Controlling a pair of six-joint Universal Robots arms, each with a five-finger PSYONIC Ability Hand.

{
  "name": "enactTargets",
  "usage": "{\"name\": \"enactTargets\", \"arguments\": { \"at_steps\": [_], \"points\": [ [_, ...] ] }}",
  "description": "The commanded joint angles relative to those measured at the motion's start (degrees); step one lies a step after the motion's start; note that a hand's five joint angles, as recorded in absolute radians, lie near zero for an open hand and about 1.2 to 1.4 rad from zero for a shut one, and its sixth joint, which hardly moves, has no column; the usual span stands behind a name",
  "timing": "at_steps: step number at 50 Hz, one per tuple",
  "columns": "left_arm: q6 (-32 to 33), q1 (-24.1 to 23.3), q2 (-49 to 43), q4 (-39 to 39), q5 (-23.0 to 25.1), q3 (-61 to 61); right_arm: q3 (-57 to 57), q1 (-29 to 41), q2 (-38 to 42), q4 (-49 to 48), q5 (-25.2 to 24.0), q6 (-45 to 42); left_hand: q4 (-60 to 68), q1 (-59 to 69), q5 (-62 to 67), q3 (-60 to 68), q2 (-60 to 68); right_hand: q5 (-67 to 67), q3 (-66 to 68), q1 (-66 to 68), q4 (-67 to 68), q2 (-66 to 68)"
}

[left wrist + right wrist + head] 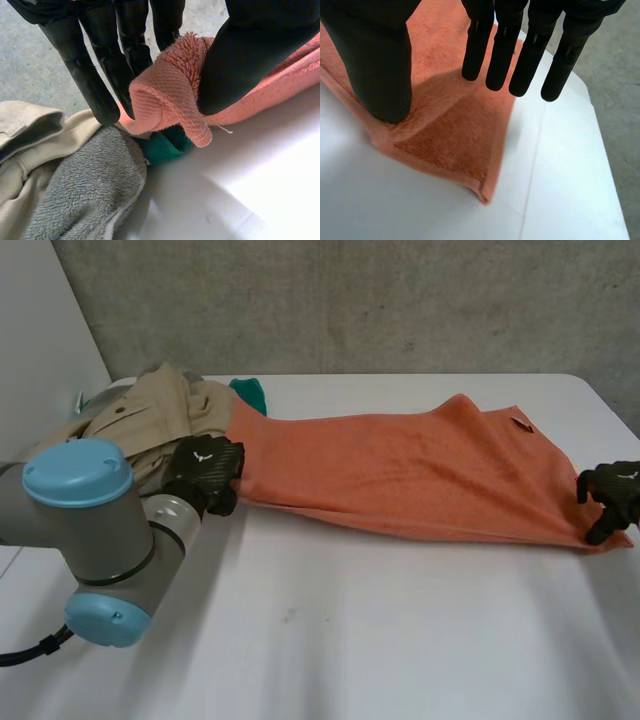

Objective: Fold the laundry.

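An orange towel [420, 475] lies stretched across the far half of the tabletop [350, 640], pulled long between my two hands. My left hand [203, 473] has one corner pinched tight between thumb and fingers, close to the left edge, where a beige garment [150, 410], a grey towel [85, 190] and a scrap of green cloth [250, 392] wait in a heap at the far left corner. My right hand [610, 495] is at the opposite end, near the right edge: the thumb rests on the terry just inside the near corner, the fingers straight and spread above it, gripping nothing. The cloth looks soft, thick and light, with a looped pile that should give good purchase but sags and bunches wherever it hangs free. I judge the hemmed corners the place to take it, one in each hand, so the right one wants a proper pinch before any fold is carried over
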Motion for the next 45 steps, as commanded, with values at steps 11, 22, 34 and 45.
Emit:
{"name": "enactTargets", "arguments": {
  "at_steps": [11, 22, 34, 45],
  "points": [
    [-1.6, -0.5, 5.8, -1.0, -0.3, 3.2, -0.5, -3.2, 0.5, 7.0, -4.1, 1.6, 11.2, 14.8, 13.7, 11.5, 11.3, -4.7, -6.5, -7.3, -5.9, -7.6],
    [-8.6, -4.9, 11.9, -16.5, -0.3, 19.6, 10.1, 0.0, -14.9, 2.7, -7.8, 28.4, 11.2, 14.8, 13.7, 11.5, 11.3, -25.7, -27.5, -28.3, -26.9, -28.6],
    [-9.2, -8.4, 11.7, -18.5, -1.0, 29.6, 19.6, 18.0, -18.3, -8.2, -3.4, 31.1, 11.2, 14.8, 13.7, 11.5, 11.3, -25.8, -27.6, -28.4, -27.0, -28.7],
    [-9.2, -9.8, 12.0, -18.5, -3.2, 32.4, 13.2, 19.9, -5.7, -16.6, 12.2, 30.1, 11.2, 14.8, 13.7, 11.5, 11.3, -19.2, -21.0, -21.8, -20.4, -22.1]
  ]
}}
